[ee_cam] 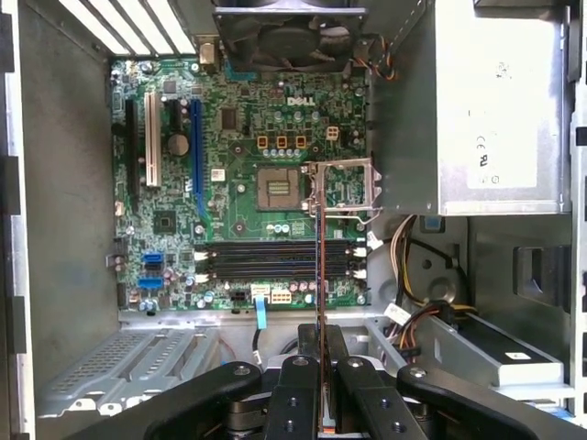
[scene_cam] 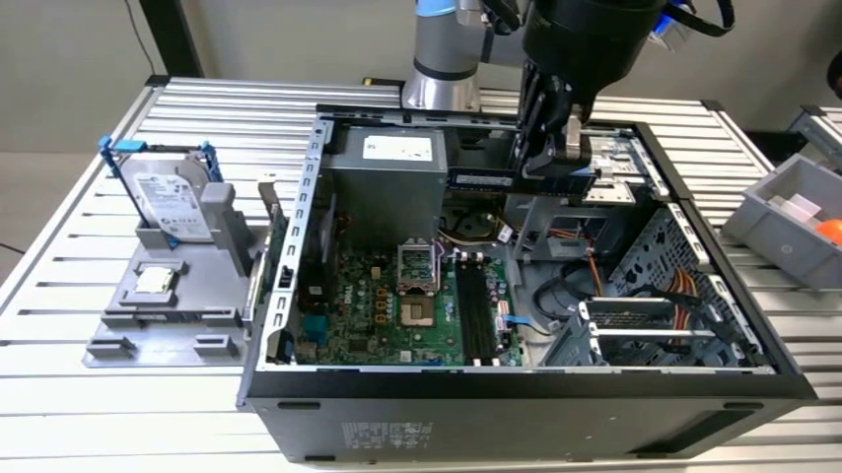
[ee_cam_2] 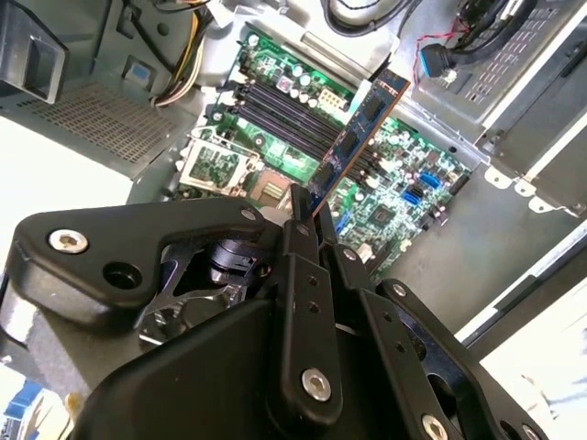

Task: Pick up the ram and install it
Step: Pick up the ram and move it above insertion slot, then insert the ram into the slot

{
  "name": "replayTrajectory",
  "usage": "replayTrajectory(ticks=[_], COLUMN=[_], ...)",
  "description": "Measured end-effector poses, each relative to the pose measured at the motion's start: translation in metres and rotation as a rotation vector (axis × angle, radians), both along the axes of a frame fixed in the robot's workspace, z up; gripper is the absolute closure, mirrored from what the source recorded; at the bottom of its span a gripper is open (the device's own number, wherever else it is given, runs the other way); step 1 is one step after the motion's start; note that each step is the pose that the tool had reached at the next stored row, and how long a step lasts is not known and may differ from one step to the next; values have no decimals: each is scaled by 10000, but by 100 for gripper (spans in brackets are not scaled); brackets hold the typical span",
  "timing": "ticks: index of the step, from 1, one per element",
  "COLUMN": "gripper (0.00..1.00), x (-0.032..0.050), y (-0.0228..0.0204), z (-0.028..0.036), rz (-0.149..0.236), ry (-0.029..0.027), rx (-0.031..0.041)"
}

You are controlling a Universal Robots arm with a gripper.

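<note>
Hand (ee_cam_2: pixel 306 213) with ram (ee_cam_2: pixel 359 133) above motherboard (ee_cam: pixel 240 151)

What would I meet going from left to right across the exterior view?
Hard drive → processor socket → ram → gripper, shut on the ram's middle → grey bin.

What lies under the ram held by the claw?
Under the flat blue ram stick in the black claw lie the green motherboard and its long black slots. The claw hides the stick's held part.
</note>
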State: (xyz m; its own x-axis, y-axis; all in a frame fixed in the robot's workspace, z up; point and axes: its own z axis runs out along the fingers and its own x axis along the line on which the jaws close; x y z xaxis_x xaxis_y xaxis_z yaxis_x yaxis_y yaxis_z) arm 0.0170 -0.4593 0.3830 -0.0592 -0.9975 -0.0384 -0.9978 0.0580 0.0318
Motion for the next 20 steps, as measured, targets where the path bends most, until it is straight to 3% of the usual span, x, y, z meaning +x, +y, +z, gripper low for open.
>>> replayTrajectory(ticks=[20], gripper=[100], x=[0], y=[0], z=[1], rz=[-1575], ry=[1], rx=[-2])
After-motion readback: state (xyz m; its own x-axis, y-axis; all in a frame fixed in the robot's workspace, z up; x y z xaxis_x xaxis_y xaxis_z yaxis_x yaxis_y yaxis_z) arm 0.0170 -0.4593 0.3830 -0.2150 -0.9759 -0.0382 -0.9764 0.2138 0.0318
